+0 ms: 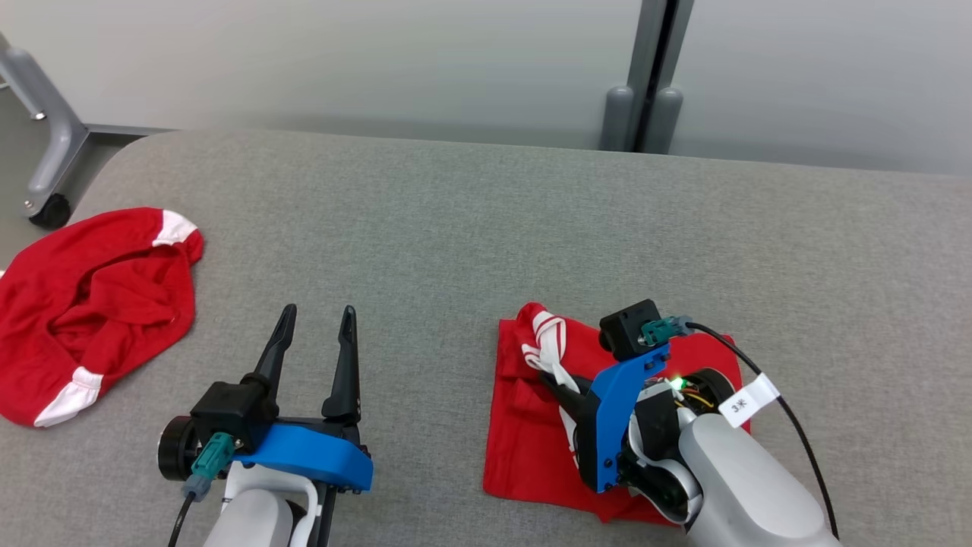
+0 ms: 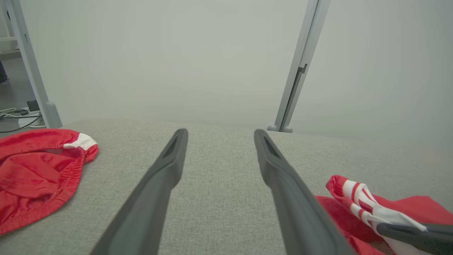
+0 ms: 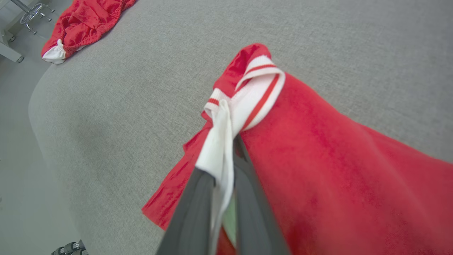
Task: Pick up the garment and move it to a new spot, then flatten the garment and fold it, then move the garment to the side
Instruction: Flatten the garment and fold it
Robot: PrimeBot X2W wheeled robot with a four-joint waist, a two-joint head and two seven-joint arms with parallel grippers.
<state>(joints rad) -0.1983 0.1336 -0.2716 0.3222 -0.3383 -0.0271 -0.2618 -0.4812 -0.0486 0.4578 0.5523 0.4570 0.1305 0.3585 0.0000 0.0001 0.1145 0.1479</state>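
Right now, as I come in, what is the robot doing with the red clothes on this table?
The right gripper is shut on the white striped collar of a partly folded red garment, which lies on the grey table before the robot's right side. The left gripper is open and holds nothing, above bare table. A crumpled red garment lies at the table's left edge. The fold looks unfinished, so moving the garment aside probably comes later.

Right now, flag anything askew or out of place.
The partly folded red garment lies flat, but its striped collar is bunched up, pinched in the right jaws. A second red garment sits crumpled at the left edge of the table.
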